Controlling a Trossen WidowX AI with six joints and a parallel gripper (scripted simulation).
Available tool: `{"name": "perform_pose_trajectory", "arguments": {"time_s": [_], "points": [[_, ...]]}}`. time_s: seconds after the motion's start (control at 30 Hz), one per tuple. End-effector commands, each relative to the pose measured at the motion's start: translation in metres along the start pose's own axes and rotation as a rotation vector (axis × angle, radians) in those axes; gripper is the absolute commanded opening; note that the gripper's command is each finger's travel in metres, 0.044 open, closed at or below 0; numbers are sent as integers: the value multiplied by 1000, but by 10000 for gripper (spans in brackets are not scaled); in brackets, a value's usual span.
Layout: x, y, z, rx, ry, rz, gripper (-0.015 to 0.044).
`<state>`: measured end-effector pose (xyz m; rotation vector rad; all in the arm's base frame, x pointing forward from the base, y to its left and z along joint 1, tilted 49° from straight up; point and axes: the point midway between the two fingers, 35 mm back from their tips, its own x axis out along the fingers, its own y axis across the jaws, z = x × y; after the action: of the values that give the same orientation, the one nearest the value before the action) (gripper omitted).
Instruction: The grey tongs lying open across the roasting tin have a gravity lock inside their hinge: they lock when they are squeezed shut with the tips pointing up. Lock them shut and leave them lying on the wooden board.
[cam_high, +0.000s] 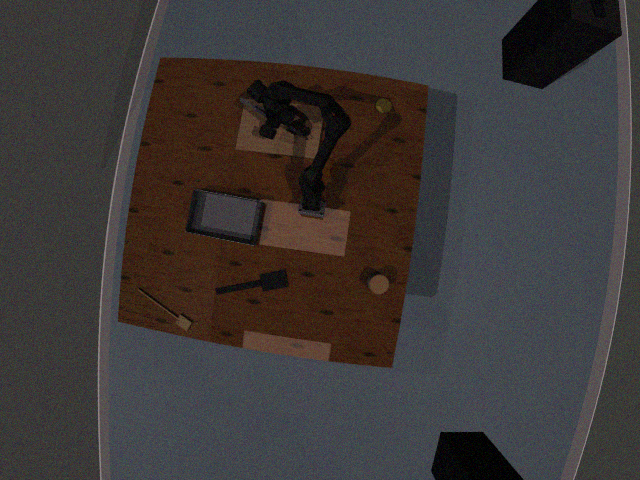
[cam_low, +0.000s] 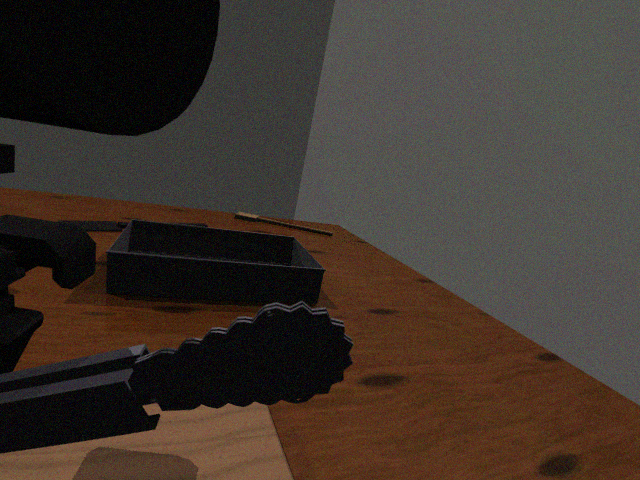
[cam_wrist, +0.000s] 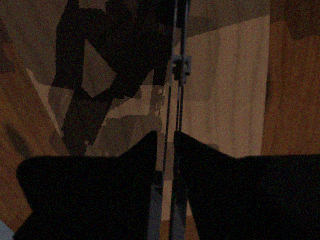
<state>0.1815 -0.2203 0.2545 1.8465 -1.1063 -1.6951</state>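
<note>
My gripper (cam_high: 271, 121) (cam_wrist: 165, 136) is shut on the grey tongs (cam_high: 248, 104) (cam_low: 268, 356) (cam_wrist: 183, 68). The tongs are squeezed shut, their two arms lying close together. In the exterior view they lie nearly level, their scalloped tips low over the corner of the light wooden board (cam_high: 253, 142) (cam_low: 222, 444) (cam_wrist: 230, 90); I cannot tell whether they touch it. The wrist view shows the hinge ahead of my fingers over the board. The dark roasting tin (cam_high: 225, 215) (cam_low: 206, 263) stands empty beyond.
The arm's base (cam_high: 311, 209) stands on a second light board (cam_high: 305, 235); a third (cam_high: 286, 345) lies at the table's edge. A black spatula (cam_high: 258, 283), a wooden spatula (cam_high: 165, 308) (cam_low: 284, 223), a wooden cylinder (cam_high: 378, 283) and a small yellow cylinder (cam_high: 383, 105) lie around.
</note>
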Motion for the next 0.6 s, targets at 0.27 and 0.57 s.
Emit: {"name": "perform_pose_trajectory", "arguments": {"time_s": [0.27, 0.57], "points": [[15, 1, 2, -4, -8, -4, -150], [13, 2, 2, 0, -8, -1, 34]]}}
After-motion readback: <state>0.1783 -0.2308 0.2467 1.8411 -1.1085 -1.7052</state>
